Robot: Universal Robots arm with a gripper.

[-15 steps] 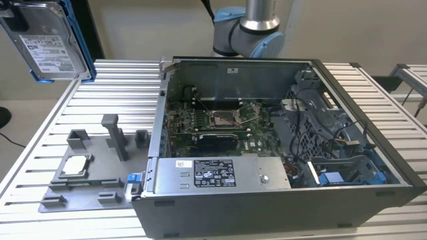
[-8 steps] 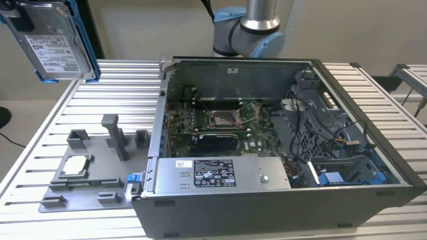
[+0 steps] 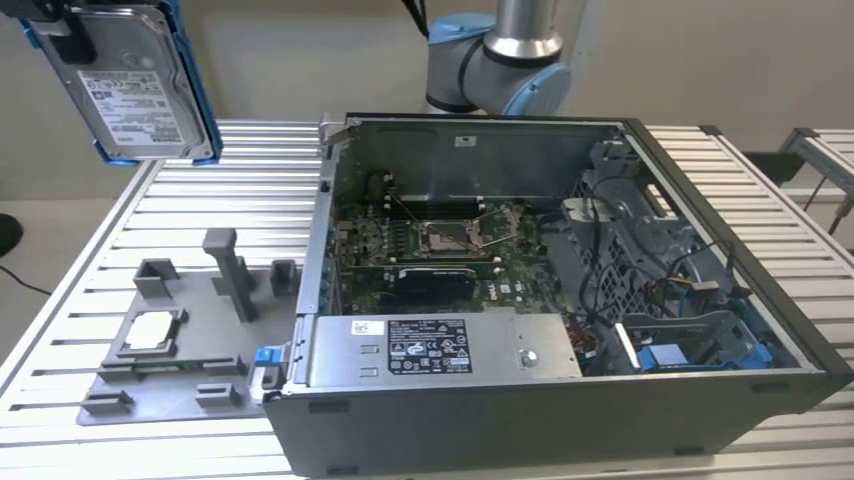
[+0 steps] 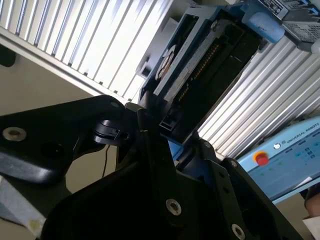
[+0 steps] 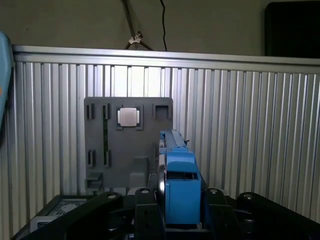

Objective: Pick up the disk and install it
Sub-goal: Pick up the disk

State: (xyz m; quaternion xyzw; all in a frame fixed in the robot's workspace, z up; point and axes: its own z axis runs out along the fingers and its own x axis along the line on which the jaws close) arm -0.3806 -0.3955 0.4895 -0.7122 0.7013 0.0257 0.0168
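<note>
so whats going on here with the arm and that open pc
The arm's gripper is shut on the disk, clamping its blue carrier and holding it up in the air, high at the exterior view's left and clear of the table. The open computer case sits on the table, and the disk is not yet in it. Beside the case, a grey fixture plate holds a small silver chip.
</note>
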